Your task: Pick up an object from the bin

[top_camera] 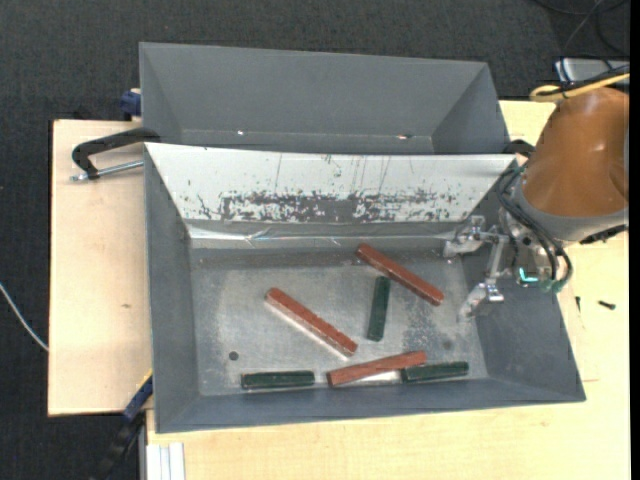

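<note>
The two-finger gripper (472, 270) hangs in the right-hand part of the grey metal bin (166, 298), close to its right wall. Its metal fingertips stand apart, one toward the back wall and one toward the front, with nothing between them. The orange-covered wrist (585, 168) rises behind it at the right. Nearest to it is a flat red-brown bar (400, 273), which lies slantwise on the floor just to its left. The bar's lower right end is near the front fingertip, but I cannot tell whether they touch. Just left of that bar is a short dark green bar (378, 308), lying nearly straight from back to front. A longer red-brown bar (310, 321) lies diagonally at the middle of the floor. Along the front wall lie three more: a dark green bar (277, 379) at the left, a red-brown bar (377, 367) in the middle, and another dark green bar (435, 371) touching its right end, toward the front from the gripper.
</note>
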